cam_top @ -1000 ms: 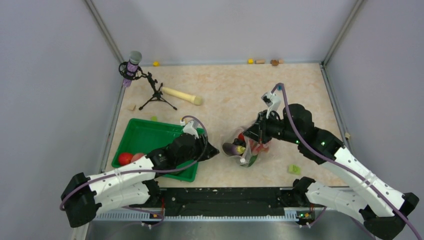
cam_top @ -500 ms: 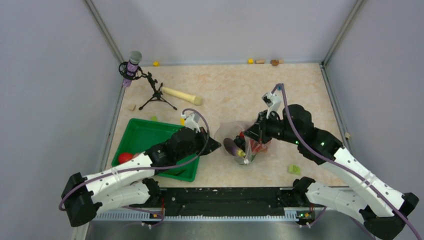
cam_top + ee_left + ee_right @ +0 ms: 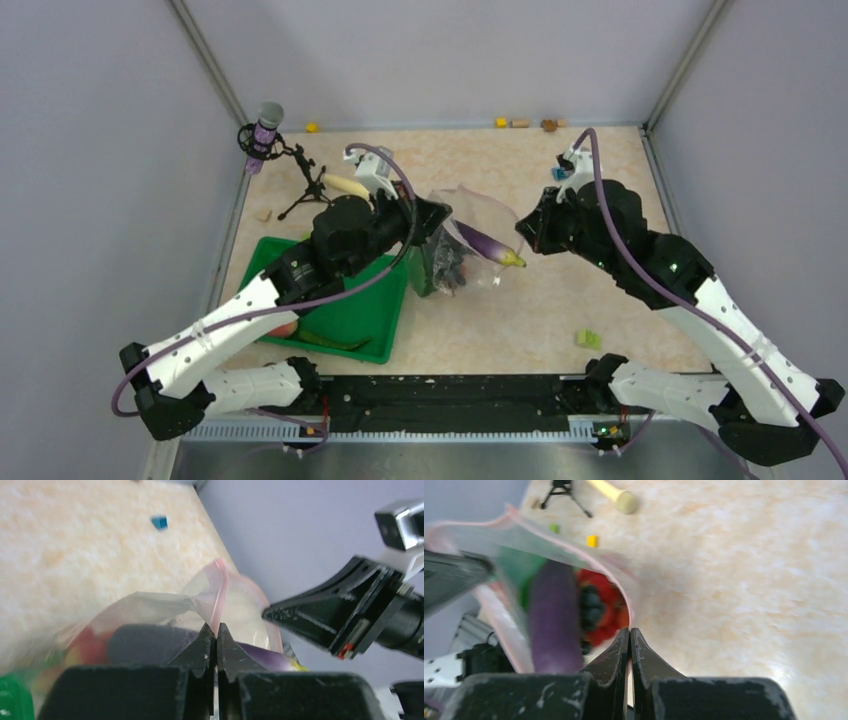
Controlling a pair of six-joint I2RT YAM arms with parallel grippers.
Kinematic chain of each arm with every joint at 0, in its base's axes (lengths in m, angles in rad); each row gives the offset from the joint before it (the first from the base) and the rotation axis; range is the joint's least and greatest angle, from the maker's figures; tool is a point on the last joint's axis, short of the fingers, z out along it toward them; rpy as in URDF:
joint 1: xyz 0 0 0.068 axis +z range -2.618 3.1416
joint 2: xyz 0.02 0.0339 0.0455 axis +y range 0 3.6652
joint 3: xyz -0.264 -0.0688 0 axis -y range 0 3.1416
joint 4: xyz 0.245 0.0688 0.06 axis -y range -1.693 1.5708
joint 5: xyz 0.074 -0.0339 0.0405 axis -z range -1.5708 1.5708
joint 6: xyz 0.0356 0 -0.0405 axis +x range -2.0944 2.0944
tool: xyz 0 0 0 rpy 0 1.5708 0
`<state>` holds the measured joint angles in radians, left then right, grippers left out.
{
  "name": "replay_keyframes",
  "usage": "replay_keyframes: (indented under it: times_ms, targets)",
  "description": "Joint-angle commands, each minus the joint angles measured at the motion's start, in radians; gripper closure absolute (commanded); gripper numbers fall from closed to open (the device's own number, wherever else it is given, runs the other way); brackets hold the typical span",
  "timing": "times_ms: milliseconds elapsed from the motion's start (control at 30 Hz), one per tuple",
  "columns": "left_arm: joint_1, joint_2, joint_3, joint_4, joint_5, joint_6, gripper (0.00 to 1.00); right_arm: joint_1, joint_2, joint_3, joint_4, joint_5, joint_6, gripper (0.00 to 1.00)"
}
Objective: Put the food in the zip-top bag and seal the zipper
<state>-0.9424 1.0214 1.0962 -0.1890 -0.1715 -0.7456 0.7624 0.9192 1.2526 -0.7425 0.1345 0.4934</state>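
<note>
"Clear plastic, that's the bag [image 3: 487,209], slung between the two arms over the middle of the table [image 3: 600,200]."

"How are the arms set?"

"The left arm reaches forward across the far corner of the green tray [image 3: 365,315], wrist turned to the right. The right arm stretches out and bends in to meet it. The left gripper [image 3: 438,213] has its fingers pressed together on the pink zipper [image 3: 220,587]. The right gripper [image 3: 521,240] is clamped on that strip at the other end."

"And the bag itself?"

"Its mouth gapes between the two pinches and the zipper is unsealed. The dark purple eggplant [image 3: 483,242] lies slantwise inside, with red strawberries [image 3: 596,587] and dark berries [image 3: 589,612] lower down. I can't tell whether its bottom touches the table."
</note>
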Motion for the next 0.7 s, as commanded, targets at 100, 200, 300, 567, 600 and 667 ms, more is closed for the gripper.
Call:
replay_keyframes:
  times_ms: [100,200,300,567,600,667]
  targets:
    - [0.064,0.205,0.248,-0.07,-0.11,0.167,1.0,-0.006,0.155,0.246,-0.353,0.432,0.015,0.99]
    - [0.082,0.303,0.289,-0.106,-0.02,0.22,1.0,-0.006,0.19,0.198,-0.336,0.377,0.014,0.99]
    - [0.083,0.383,0.3,-0.106,0.118,0.278,1.0,-0.006,0.23,0.166,-0.309,0.297,0.0,0.99]
    - [0.083,0.558,0.397,-0.152,0.28,0.328,1.0,-0.006,0.253,0.157,-0.217,0.173,-0.034,0.99]
    - [0.083,0.553,0.395,-0.145,0.281,0.33,1.0,-0.006,0.243,0.15,-0.201,0.169,-0.035,0.99]
    - [0.083,0.528,0.387,-0.136,0.259,0.34,1.0,-0.006,0.221,0.144,-0.192,0.2,-0.038,0.99]
